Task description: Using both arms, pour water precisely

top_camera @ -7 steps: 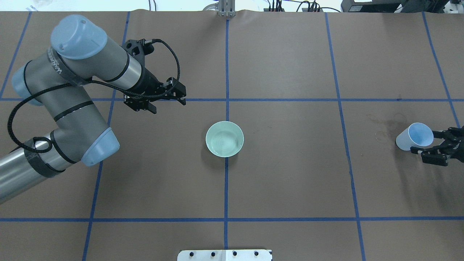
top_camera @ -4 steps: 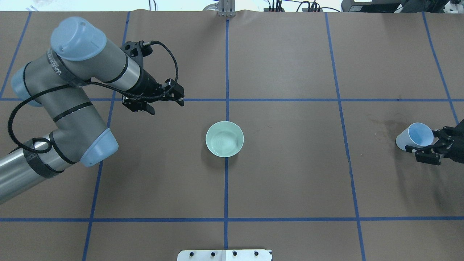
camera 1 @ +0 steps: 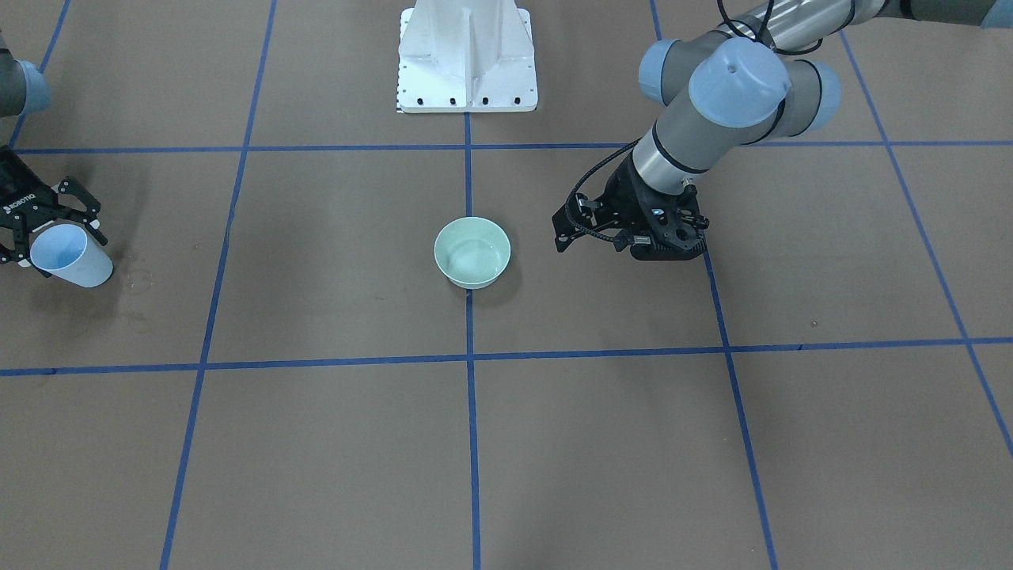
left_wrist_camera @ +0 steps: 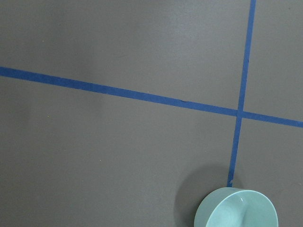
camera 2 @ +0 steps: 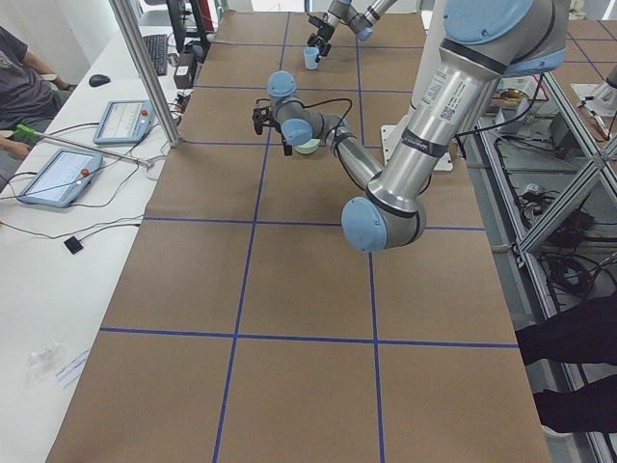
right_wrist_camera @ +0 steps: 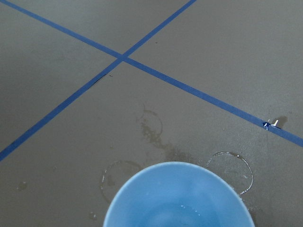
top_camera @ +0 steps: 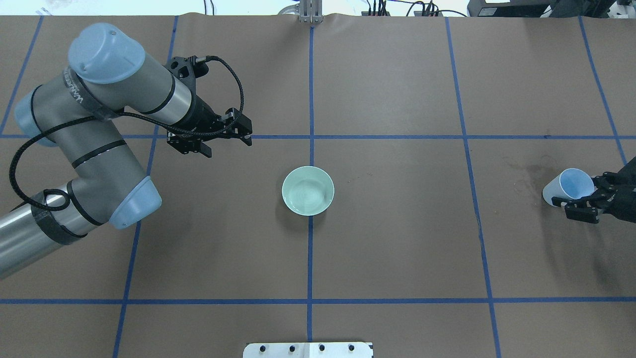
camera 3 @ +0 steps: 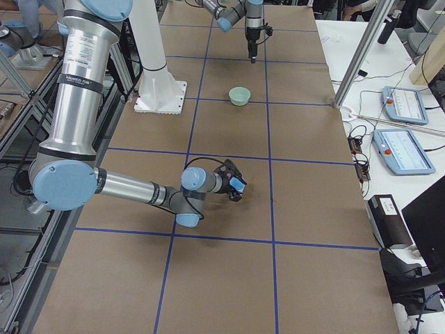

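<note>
Brown paper tabletop marked into squares by blue tape lines; a pale green bowl stands upright at its centre, right on a tape line; the water lies in the bowl as a shallow pool with faint ripples. Seen from overhead, the left arm reaches in from 9 o'clock and bends at the elbow; the left gripper hangs above the tabletop at about 10 o'clock from the bowl, near it but apart, and nothing shows in its grasp; how far its fingers are parted cannot be told. At 3 o'clock from the bowl, well apart and close to the edge of the overhead view, is a light blue cup with its mouth upward; the right gripper comes in from 3 o'clock with its fingers spread wide, one on each side of the cup, close against its wall; whether they press it or stand just free cannot be told. Tiny droplets glint inside the cup; pale ring-shaped wet marks stain the paper just beside it. A white pedestal sits at 6 o'clock.
</note>
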### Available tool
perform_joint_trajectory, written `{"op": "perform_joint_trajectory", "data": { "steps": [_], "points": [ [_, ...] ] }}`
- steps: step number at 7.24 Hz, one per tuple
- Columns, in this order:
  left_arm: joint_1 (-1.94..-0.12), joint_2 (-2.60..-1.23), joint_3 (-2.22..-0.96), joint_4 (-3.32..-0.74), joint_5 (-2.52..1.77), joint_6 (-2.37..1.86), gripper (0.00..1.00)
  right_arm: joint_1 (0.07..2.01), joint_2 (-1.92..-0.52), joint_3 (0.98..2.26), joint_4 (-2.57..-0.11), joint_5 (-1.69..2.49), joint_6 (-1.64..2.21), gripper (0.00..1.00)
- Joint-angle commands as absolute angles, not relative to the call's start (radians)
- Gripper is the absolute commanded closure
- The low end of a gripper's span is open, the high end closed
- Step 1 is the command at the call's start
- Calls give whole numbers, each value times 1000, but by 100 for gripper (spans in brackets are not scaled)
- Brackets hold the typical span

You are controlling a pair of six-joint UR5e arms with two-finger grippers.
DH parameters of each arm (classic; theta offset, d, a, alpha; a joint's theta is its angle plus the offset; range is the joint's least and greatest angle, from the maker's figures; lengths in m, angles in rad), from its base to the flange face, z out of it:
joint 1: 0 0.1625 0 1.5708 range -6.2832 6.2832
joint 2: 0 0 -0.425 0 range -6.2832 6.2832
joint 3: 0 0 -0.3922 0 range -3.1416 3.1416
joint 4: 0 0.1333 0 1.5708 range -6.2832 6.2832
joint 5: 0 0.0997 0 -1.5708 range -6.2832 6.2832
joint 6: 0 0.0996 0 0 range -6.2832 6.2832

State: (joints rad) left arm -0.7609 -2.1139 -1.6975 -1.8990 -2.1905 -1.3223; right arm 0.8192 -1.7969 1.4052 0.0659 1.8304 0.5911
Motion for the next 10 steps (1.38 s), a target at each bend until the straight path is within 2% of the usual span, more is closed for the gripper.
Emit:
{"op": "perform_joint_trajectory", "data": {
  "steps": [1,3,4,7,8,10],
  "points": [
    [-761,-2114,-1700,-1899,-2191,-1322,1,819,-1798,1404,67,1832,592,42],
    [-768,-2114,-1703,-1899,-2191,-1322,1,821,-1796,1416,66,1832,591,52],
    [-794,-2108,-1703,-1898,-2198,-1319,1,821,-1769,1436,46,1832,592,53],
    [-964,-1884,-1762,-1902,-2324,-1043,1,821,-1523,1483,-284,1781,592,53],
    [-982,-1843,-1766,-1902,-2329,-969,1,818,-1473,1549,-428,1775,592,53],
    [-992,-1821,-1758,-1901,-2336,-943,1,717,-1409,1783,-820,1700,583,53]
  ]
}}
